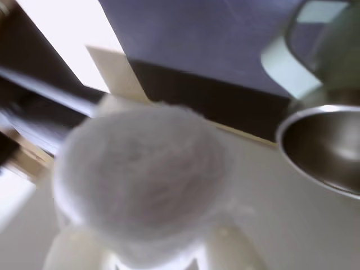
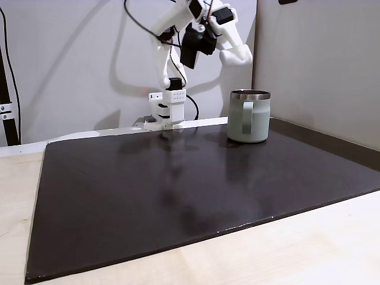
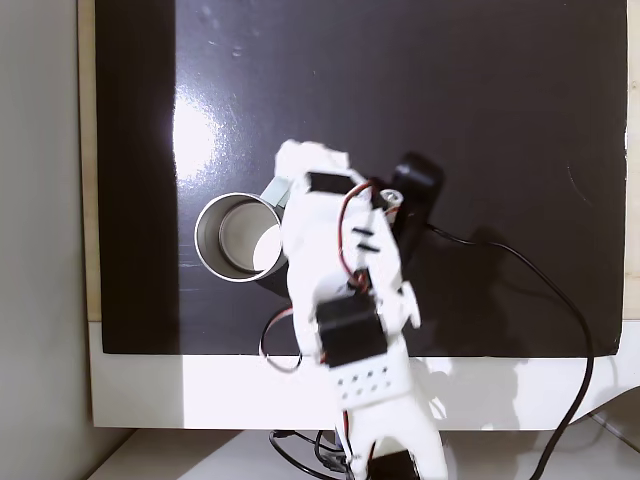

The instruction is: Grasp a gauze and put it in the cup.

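Gauze (image 1: 143, 180): white, fuzzy, oval wad with faint wound strands; blurred in the wrist view, filling the frame from centre to 7 o'clock.
Gripper (image 1: 149, 256): white plastic fingers (image 1: 228, 247) pressed against the wad from both sides at 6 o'clock; closed around it, carried in the air.
Gripper, side-on fixed view (image 2: 240, 57): raised high, at 11 o'clock from the cup (image 2: 250, 116); wad not made out there.
Cup: pale sage-green cylinder, steel rim, loop handle; upright on the mat at 2 o'clock in that frame.
Cup, wrist view (image 1: 323, 140): shiny rim and dark inside at 3 o'clock, just beside the wad.
Cup, top-down fixed view (image 3: 230, 237): round open mouth at 9 o'clock, partly under the arm.
Mat (image 2: 178, 190): black, flat, glossy, with soft reflections.
Table (image 2: 297, 249): pale wood grain round the mat.
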